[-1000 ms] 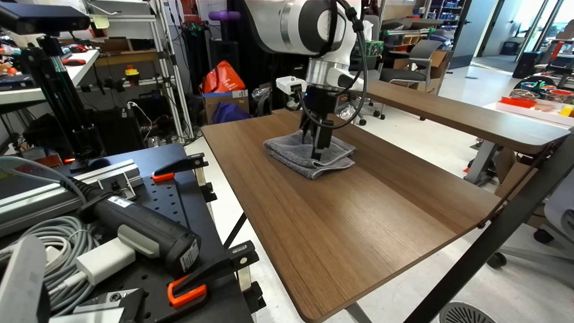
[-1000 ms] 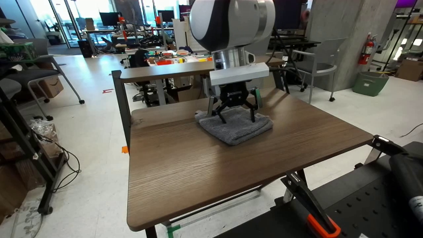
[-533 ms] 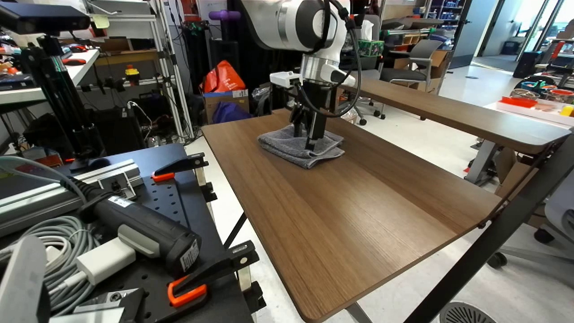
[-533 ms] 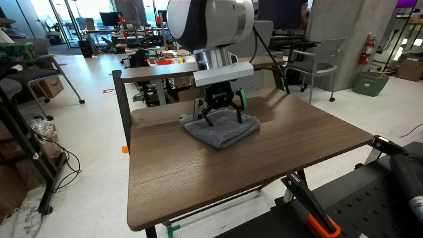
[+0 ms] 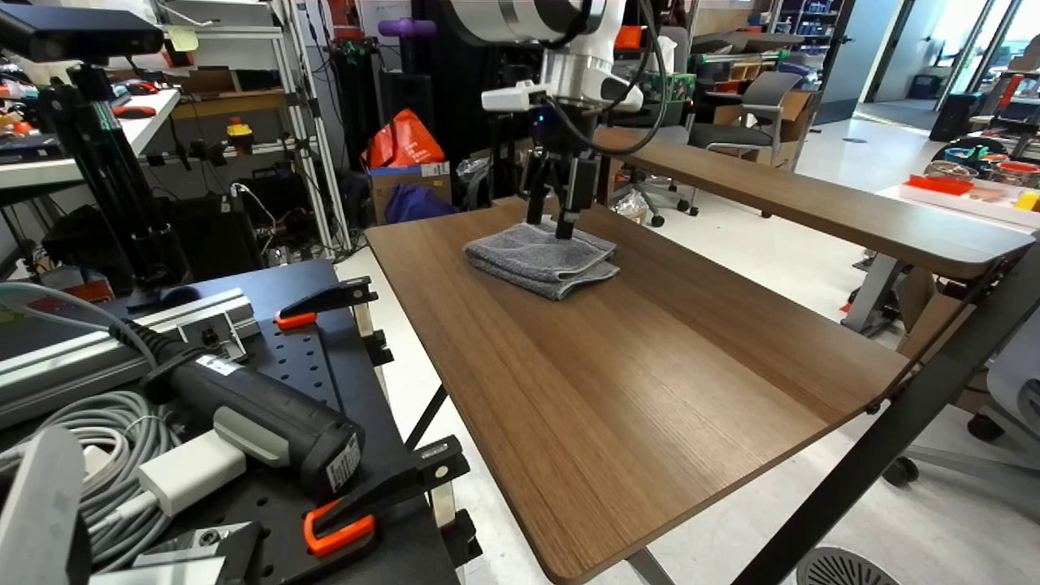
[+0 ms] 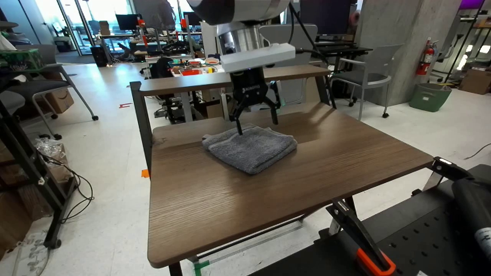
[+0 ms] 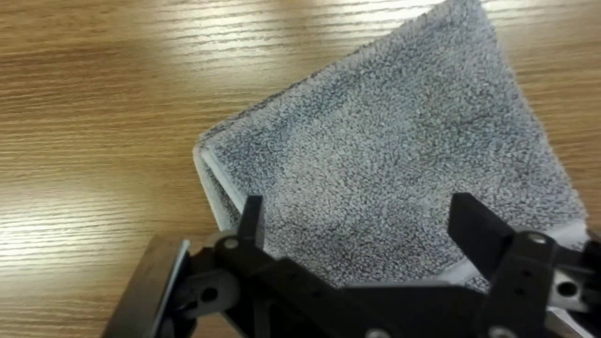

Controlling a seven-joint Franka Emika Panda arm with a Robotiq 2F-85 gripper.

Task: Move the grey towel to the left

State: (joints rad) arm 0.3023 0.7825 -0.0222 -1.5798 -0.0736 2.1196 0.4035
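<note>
The grey towel (image 5: 532, 262) lies folded in layers on the brown table, toward its far end in an exterior view. It also lies on the table in an exterior view (image 6: 253, 151) and fills much of the wrist view (image 7: 375, 141). My gripper (image 5: 549, 230) points down over the towel with its fingers spread. In an exterior view the gripper (image 6: 257, 129) appears just above the towel's back part; whether a fingertip touches it is hard to tell. In the wrist view the gripper (image 7: 358, 196) is open with nothing clamped between its fingers.
The brown wooden table (image 5: 650, 398) extends around the towel. A raised wooden shelf (image 6: 191, 82) runs along one side of the table. A black bench (image 5: 292, 357) with orange-tipped clamps (image 5: 398, 487), cables and a dark tool stands beside the table.
The towel and gripper have shifted left in both exterior views, with the fingertips at first down on the towel. In the last half second the gripper has risen; the towel moved only slightly. Fingers stayed apart.
</note>
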